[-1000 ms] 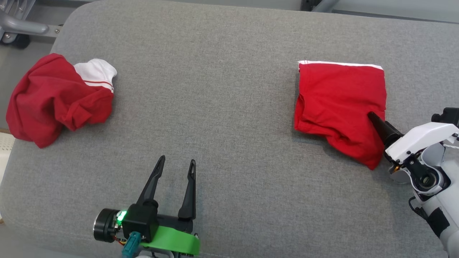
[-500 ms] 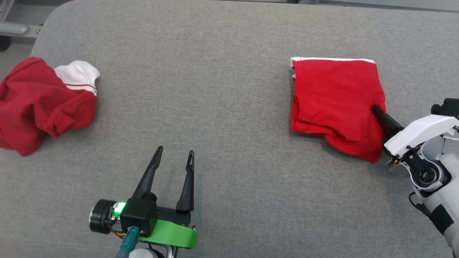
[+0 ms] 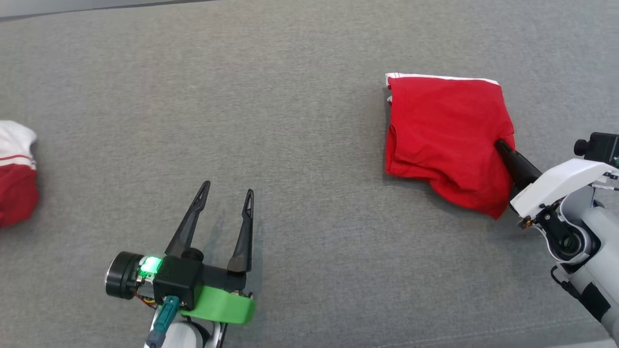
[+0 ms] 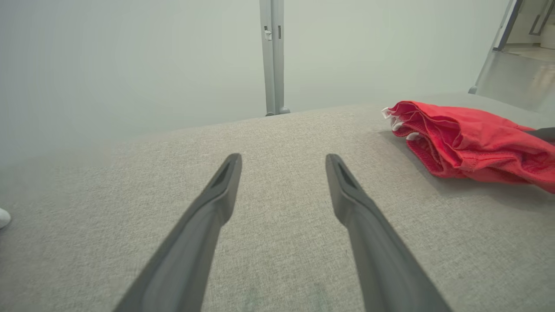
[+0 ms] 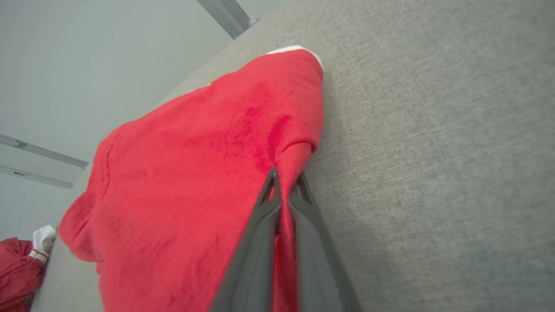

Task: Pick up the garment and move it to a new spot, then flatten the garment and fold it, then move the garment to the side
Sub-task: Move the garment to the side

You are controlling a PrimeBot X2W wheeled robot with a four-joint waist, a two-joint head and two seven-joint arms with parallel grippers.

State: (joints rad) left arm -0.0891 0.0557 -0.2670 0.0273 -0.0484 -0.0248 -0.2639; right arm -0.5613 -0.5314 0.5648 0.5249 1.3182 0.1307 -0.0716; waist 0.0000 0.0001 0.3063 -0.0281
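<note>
Your right gripper (image 3: 498, 144), open a second ago, now pinches the nearest edge of the folded red cloth garment (image 3: 445, 125) lying just ahead of it, so you can likely begin the sideways move; your left gripper (image 3: 228, 188) stands wide and empty.

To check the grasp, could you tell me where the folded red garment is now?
In the head view, the folded red garment lies at the right of the grey surface, its right edge pinched in the right gripper.
</note>
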